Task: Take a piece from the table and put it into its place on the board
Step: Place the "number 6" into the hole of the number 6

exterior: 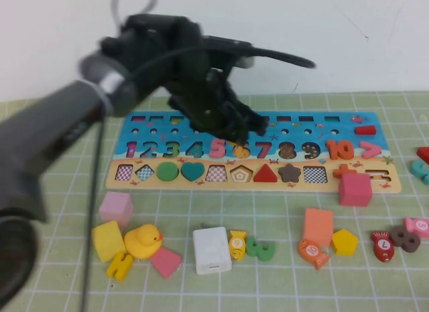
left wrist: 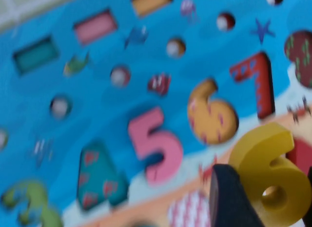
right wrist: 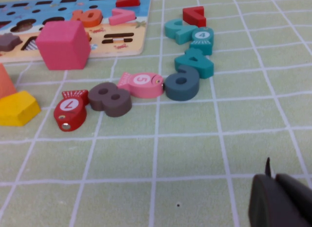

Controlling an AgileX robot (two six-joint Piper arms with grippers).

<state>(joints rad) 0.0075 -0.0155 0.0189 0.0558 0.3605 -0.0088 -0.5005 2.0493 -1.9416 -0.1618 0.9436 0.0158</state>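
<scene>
My left gripper (exterior: 240, 127) hangs over the blue band of the board (exterior: 322, 134), above the 5, 6 and 7. In the left wrist view it (left wrist: 268, 200) is shut on the bright-yellow "6" piece (left wrist: 273, 173), held well above the board (left wrist: 97, 80). The empty "6" recess (left wrist: 212, 114), orange with dots, lies close beside the piece, between the pink 5 (left wrist: 156, 144) and the red 7 (left wrist: 258, 80). The piece is hidden under the gripper in the high view. My right gripper (right wrist: 280, 202) is shut and empty, well above the green grid table (right wrist: 185, 154); it is out of the high view.
A pink cube (exterior: 354, 188) sits on the board's right end. Loose pieces lie on the table (exterior: 268, 211) in front: yellow duck (exterior: 142, 241), white block (exterior: 212, 249), orange cube (exterior: 318, 226), yellow pentagon (exterior: 344, 241). Numerals and fish pieces (right wrist: 141, 83) lie ahead of the right gripper.
</scene>
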